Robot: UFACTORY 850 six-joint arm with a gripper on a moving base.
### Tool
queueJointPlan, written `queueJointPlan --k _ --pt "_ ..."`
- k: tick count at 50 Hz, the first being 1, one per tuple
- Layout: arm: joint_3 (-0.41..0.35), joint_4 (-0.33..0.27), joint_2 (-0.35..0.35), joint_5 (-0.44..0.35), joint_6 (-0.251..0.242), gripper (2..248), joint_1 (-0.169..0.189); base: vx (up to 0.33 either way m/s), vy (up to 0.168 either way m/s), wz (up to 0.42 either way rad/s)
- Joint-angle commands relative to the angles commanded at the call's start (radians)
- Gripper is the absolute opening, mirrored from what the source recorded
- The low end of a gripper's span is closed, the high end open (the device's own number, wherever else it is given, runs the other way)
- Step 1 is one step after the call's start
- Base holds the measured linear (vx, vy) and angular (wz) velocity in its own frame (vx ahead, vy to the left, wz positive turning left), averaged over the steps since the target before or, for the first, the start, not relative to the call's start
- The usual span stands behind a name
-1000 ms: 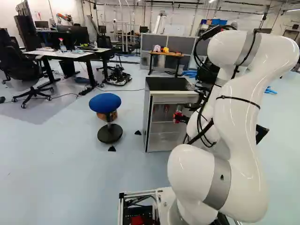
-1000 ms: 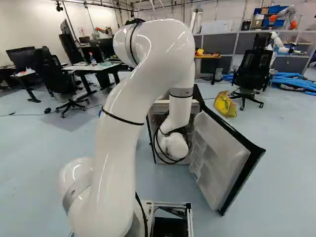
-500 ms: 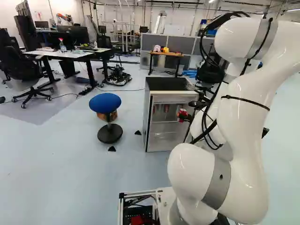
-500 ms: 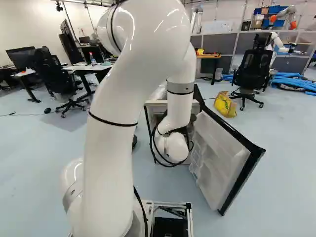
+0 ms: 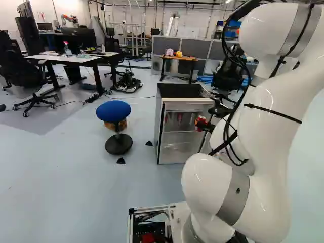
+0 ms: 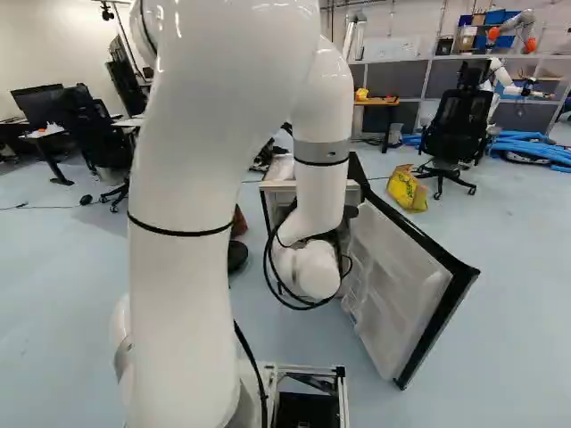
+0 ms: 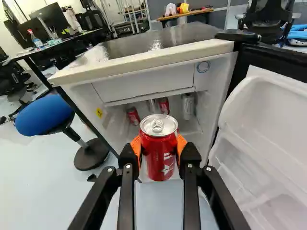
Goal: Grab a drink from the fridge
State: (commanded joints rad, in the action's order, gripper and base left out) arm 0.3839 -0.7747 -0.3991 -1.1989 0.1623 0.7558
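Chair (image 5: 19, 66), black, far left in the left base view. Next to it a white surface (image 5: 78, 59) on dark legs; spray bottle (image 5: 67, 49) and monitors behind. Stool (image 5: 114, 110) after that: round blue seat, black disc foot, out on the floor. Further back, past the stool, a small orange-topped surface (image 5: 185, 58) with toys on it, by grey partitions (image 5: 199, 48).

Then the fridge (image 5: 160, 132), dark top, front open. Wrist view looks into it: two more red cans (image 7: 133, 115) and a silver can (image 7: 187, 106) inside, beyond the one held.

Red can (image 7: 159, 153), the drink, is out in front of the fridge opening, roughly upright, lid and pull tab showing. Pincer (image 5: 201, 124) clamped on it, an orange pad pressing each side. White arm (image 5: 263, 152) rises at the right of the left base view, cables (image 5: 234, 76) looping along it.

Right base view takes over: fridge door (image 6: 393, 285) swung wide, pale shelves moulded inside. Yellow bag (image 6: 407, 188) on the floor past it, then a second black chair (image 6: 457, 129), blue tubes (image 6: 528, 146) on the floor, and another robot (image 6: 500, 75) standing behind.
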Motion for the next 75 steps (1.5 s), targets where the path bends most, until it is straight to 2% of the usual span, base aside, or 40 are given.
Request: queueJointPlan --k 22,55,75 --pt "-0.068 -0.061 0.117 0.000 0.000 93 0.036 0.000 0.000 0.000" --pt "-0.097 -0.061 0.247 0.000 0.000 93 0.034 0.000 0.000 0.000" --pt "-0.084 -0.061 0.299 0.000 0.000 93 0.015 0.000 0.000 0.000"
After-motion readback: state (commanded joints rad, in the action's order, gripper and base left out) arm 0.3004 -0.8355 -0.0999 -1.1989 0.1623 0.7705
